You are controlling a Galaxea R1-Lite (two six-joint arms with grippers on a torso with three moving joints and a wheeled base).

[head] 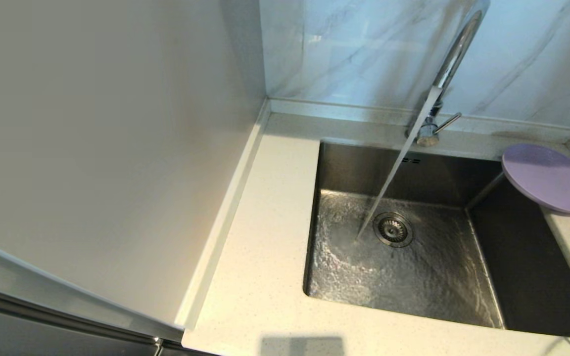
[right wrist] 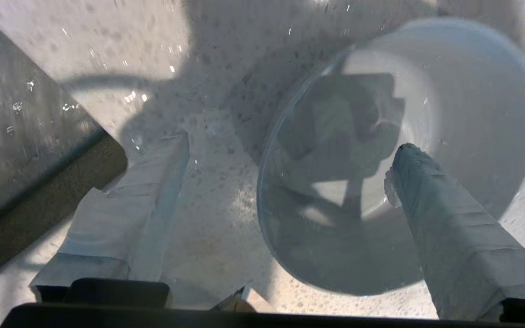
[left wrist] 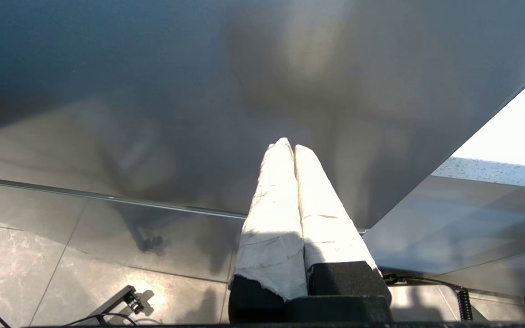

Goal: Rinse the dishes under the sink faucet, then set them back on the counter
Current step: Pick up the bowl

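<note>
While water runs from the sink faucet [head: 455, 54] into the sink [head: 403, 277], the right gripper [right wrist: 290, 155] is held spread above the bowl [right wrist: 426, 136] on the counter [right wrist: 217, 218]; the left gripper [left wrist: 288, 148] is closed, parked.

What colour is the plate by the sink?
Lavender; the plate shows best in the head view.

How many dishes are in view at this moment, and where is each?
2. The lavender plate sits at the sink's back right corner, overhanging the basin; the pink bowl rests on the counter, nearer the robot.
</note>
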